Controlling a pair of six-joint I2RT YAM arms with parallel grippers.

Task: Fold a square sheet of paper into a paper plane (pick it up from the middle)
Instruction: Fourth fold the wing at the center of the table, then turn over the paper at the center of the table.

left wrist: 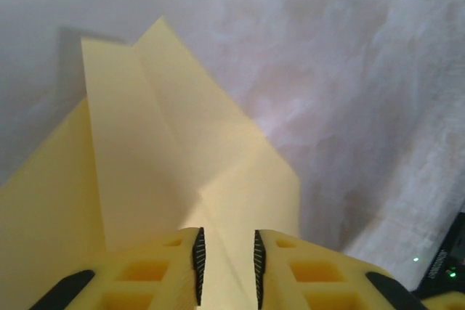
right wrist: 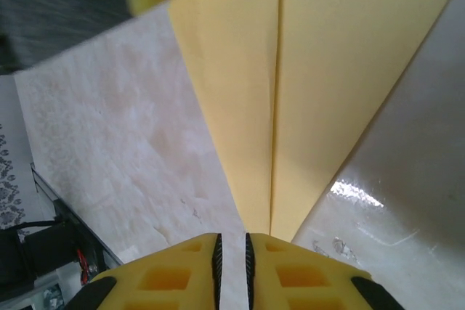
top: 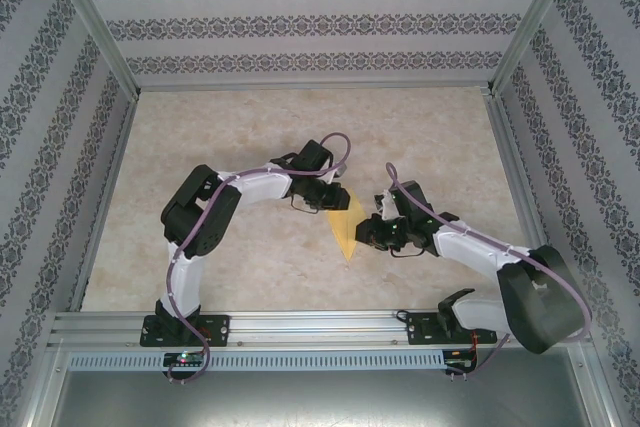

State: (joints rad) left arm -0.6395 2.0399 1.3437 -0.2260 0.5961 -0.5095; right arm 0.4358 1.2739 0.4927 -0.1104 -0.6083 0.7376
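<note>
While the paper plane (top: 345, 230) lies on the marbled table (top: 250, 267) between the two arms, the left gripper (left wrist: 226, 252) stands over its wide end with jaws parted a little, a raised crease running through the gap and the pads not pressed together. At the pointed end the right gripper (right wrist: 232, 252) is likewise slightly released, grasping nothing, with bare table between its jaws and the tip just ahead.

Bright, even light; wrist views partly soft.
Top view is sharp. Right wrist view: white glare patch on the counter (right wrist: 356, 195). Left wrist view: the paper plane (left wrist: 182, 150) casts a grey shadow at upper left; the counter behind is blurred.
</note>
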